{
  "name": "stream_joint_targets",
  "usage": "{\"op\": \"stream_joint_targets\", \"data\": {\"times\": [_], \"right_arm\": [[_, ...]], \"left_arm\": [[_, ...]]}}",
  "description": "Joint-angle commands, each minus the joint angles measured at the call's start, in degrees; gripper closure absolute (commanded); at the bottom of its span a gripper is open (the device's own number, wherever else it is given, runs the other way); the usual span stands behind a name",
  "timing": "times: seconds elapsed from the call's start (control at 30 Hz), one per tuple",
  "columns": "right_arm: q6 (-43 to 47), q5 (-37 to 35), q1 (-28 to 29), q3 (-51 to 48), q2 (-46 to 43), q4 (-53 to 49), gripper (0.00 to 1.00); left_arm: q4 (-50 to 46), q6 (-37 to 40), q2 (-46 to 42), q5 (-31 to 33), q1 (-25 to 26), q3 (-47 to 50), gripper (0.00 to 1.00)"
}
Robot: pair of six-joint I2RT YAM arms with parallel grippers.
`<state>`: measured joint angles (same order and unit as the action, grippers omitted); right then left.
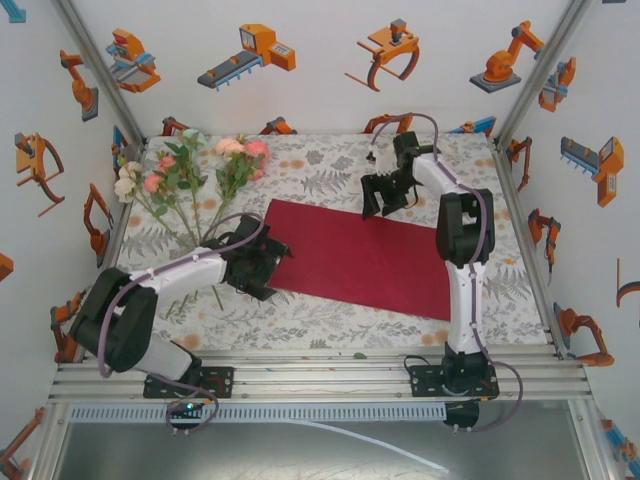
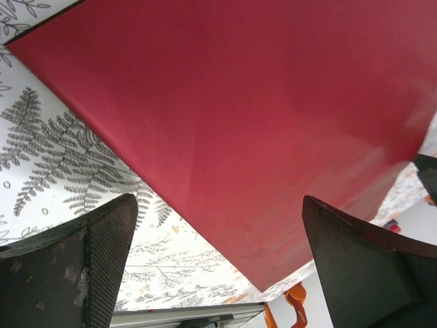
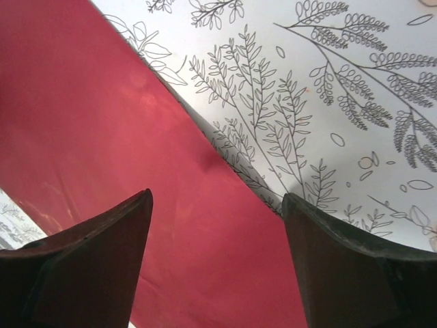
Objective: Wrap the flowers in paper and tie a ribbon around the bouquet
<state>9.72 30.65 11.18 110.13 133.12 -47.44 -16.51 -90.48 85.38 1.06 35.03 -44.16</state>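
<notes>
The dark red paper [image 1: 370,255] lies flat across the middle of the patterned table. The flowers [image 1: 190,175], roses with pink, peach and cream blooms, lie loose at the far left, stems pointing toward the paper. My left gripper [image 1: 268,262] hovers at the paper's left end, open; in the left wrist view its jaws [image 2: 218,239] frame a corner of the paper [image 2: 259,123], holding nothing. My right gripper [image 1: 385,195] is over the paper's far edge, open; in the right wrist view [image 3: 217,225] its fingers straddle that edge of the paper [image 3: 89,137], with a wide gap between them.
The leaf-print tablecloth [image 1: 330,165] covers the table. Walls with orange robot prints [image 1: 250,55] enclose the back and sides. An aluminium rail [image 1: 320,375] runs along the near edge by the arm bases.
</notes>
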Motion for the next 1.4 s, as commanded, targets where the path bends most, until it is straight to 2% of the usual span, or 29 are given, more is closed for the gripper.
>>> {"op": "stream_joint_targets", "data": {"times": [0.0, 0.07, 0.13, 0.27, 0.43, 0.57, 0.67, 0.9, 0.93, 1.0, 1.1, 1.23, 1.3, 1.37], "right_arm": [[-0.9, -2.9, 0.6, -2.1, -1.2, 1.2, 0.20], [-0.8, -5.7, 0.8, -2.2, -1.0, 1.9, 0.13], [-0.5, -4.1, 0.7, -2.0, -0.8, 1.4, 0.14], [-0.8, -1.9, 1.6, -4.4, -2.0, 0.4, 0.27], [-0.5, -1.6, 2.9, -11.2, -5.3, 0.0, 0.34], [-1.0, -3.0, 3.6, -14.3, -6.9, -0.5, 0.48], [-1.6, -6.9, 3.6, -14.0, -7.0, -1.9, 0.65], [-2.3, -10.3, 3.5, -12.8, -10.0, -3.1, 0.74], [-2.5, -9.9, 3.4, -12.8, -10.5, -3.0, 0.80], [-4.2, -8.3, 3.4, -12.3, -11.4, -2.5, 1.00], [-9.0, -7.6, 3.3, -10.4, -12.4, -1.9, 1.00], [-21.3, -13.6, 2.9, -10.1, -17.4, 2.8, 1.00], [-26.3, -20.8, 2.9, -9.9, -20.7, 3.8, 1.00], [-27.7, -28.4, 3.1, -9.9, -24.4, 4.4, 1.00]], "left_arm": [[-1.3, 4.3, 2.4, -3.0, -0.7, -3.7, 0.04], [-3.9, 6.6, 3.8, -3.3, -1.0, -5.7, 0.05], [-4.2, 7.7, 5.0, -4.1, -1.3, -6.3, 0.05], [-1.7, 8.9, 7.4, -5.6, -2.4, -6.5, 0.05], [-0.8, 11.1, 10.5, -5.6, -3.4, -9.0, 0.05], [-0.7, 12.1, 13.6, -6.3, -4.3, -11.7, 0.04], [-2.3, 12.7, 14.8, -6.1, -4.7, -13.7, 0.04], [-2.9, 14.6, 15.4, -5.1, -6.5, -15.3, 0.04], [-3.1, 15.4, 15.7, -5.2, -6.7, -16.1, 0.04], [-2.6, 17.6, 16.1, -5.4, -7.3, -17.9, 0.04], [-1.6, 21.6, 14.8, -5.0, -8.7, -21.5, 0.04], [-4.6, 29.5, 10.3, -1.6, -9.9, -27.2, 0.02], [-4.2, 33.8, 8.0, -1.5, -9.9, -28.5, 0.02], [-2.8, 35.1, 6.2, -4.6, -10.0, -28.7, 0.01]]}}
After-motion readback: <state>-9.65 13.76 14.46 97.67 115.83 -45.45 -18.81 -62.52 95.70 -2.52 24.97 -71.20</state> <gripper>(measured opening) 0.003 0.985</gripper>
